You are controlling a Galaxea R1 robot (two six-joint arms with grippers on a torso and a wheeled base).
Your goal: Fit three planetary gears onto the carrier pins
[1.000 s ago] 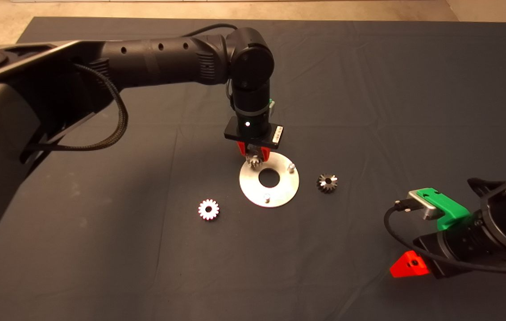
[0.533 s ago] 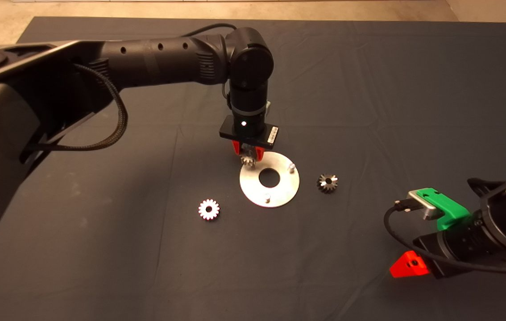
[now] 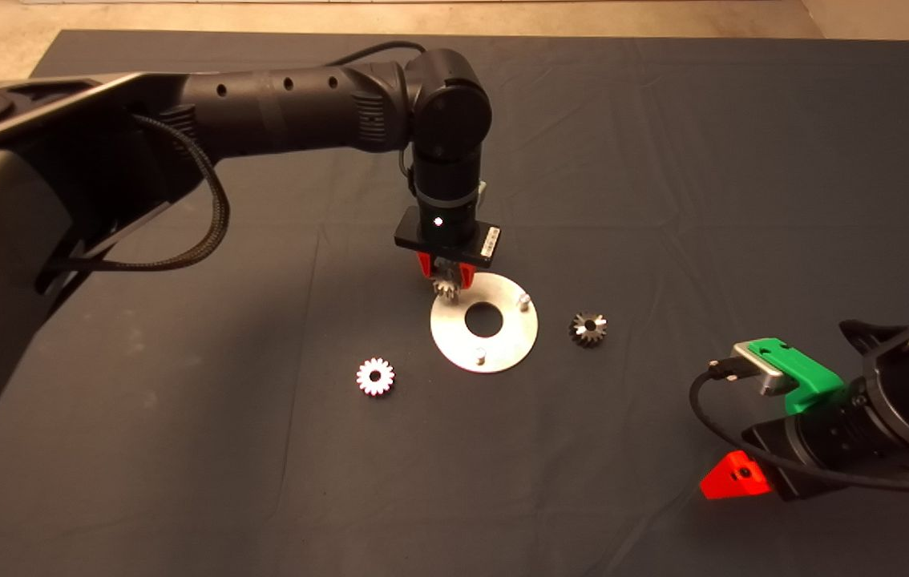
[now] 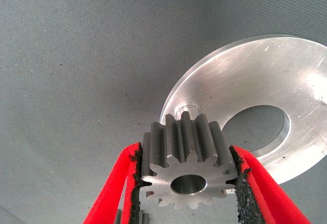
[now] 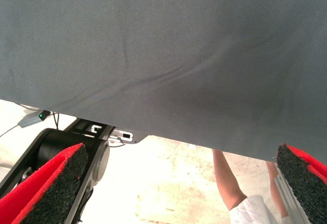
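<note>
Judging from pins, none of three gears seated yet: two carrier pins [image 3: 524,300] [image 3: 480,356] bare on disc [image 3: 515,340], third pin [image 4: 185,114] also bare; bright gear [image 3: 375,376] flat on mat [image 3: 182,417] near disc, dark gear [image 3: 587,328] at other side, apart from disc

Left gripper [image 4: 186,185] pinched gear [image 4: 186,170] between pads, held above disc rim, just beside third pin, not on it

Right gripper [image 5: 179,183] parked at lower right, spread wide, holding nothing
</note>
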